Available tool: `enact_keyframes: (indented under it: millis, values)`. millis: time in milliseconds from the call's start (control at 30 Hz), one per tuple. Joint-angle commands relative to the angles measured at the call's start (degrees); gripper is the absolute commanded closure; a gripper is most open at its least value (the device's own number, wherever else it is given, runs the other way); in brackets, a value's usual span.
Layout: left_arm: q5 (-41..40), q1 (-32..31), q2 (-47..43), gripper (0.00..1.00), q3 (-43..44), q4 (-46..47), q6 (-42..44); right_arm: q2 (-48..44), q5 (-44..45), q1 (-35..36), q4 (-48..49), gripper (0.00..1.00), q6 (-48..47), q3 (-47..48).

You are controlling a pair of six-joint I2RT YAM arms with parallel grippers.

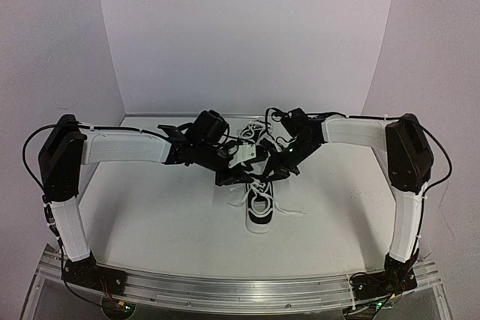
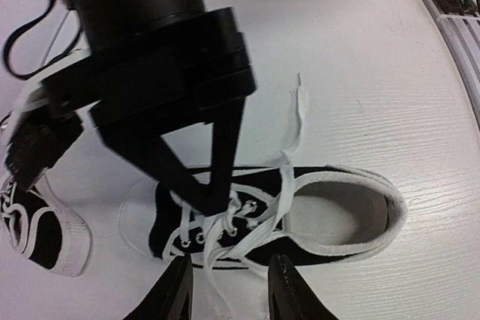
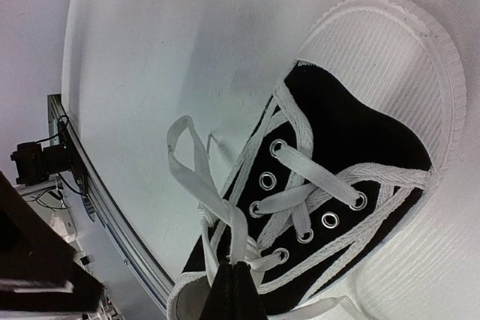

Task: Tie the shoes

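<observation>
Two shoes rest on the white surface; the nearer shoe stands upright between your arms with its heel opening toward the bases, and the other shoe lies just beyond it. Your right end effector is pinched together on a loop of white lace above the eyelets; your left end effector hovers over the same shoe with its fingers apart.

Top view: arms are crowding over the far shoe, hiding most of it — jaws are reading too small to judge. Left gripper is running off its view's bottom edge. Right wrist view is cropping the near shoe at the heel — the right gripper is showing only a dark tip on the lace.
</observation>
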Motion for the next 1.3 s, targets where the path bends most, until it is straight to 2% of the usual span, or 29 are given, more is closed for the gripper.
enact_keyframes:
  millis: [0,300,533,633,767,967,1267]
  values:
    - [1.2,-1.3,2.7,0.65,4.8,-3.0,6.4,-1.0,-0.3,-0.3,0.9,1.00,0.7,-0.5]
    - [0.2,-2.6,8.8,0.68,8.5,-5.6,9.1,-0.6,-1.2,-0.3,0.8,1.00,0.7,-0.3]
    - [-2.0,-2.8,9.4,0.70,6.9,-6.4,9.6,-0.2,-1.8,-0.3,0.8,1.00,0.6,0.2]
    - [-3.0,-2.8,9.0,0.75,6.2,-6.5,9.4,0.0,-1.9,-0.3,0.8,1.00,0.5,0.5]
    - [-4.7,-2.8,8.8,0.86,6.1,-5.7,8.5,0.3,-2.1,-0.3,0.8,1.00,0.3,0.7]
    - [-7.0,-2.8,8.0,0.99,6.4,-1.3,3.4,0.3,-2.7,-0.3,0.9,1.00,0.3,0.9]
    - [-6.2,-2.7,9.1,1.00,6.2,3.3,-9.8,0.0,-4.3,-0.8,1.2,1.00,1.3,0.6]
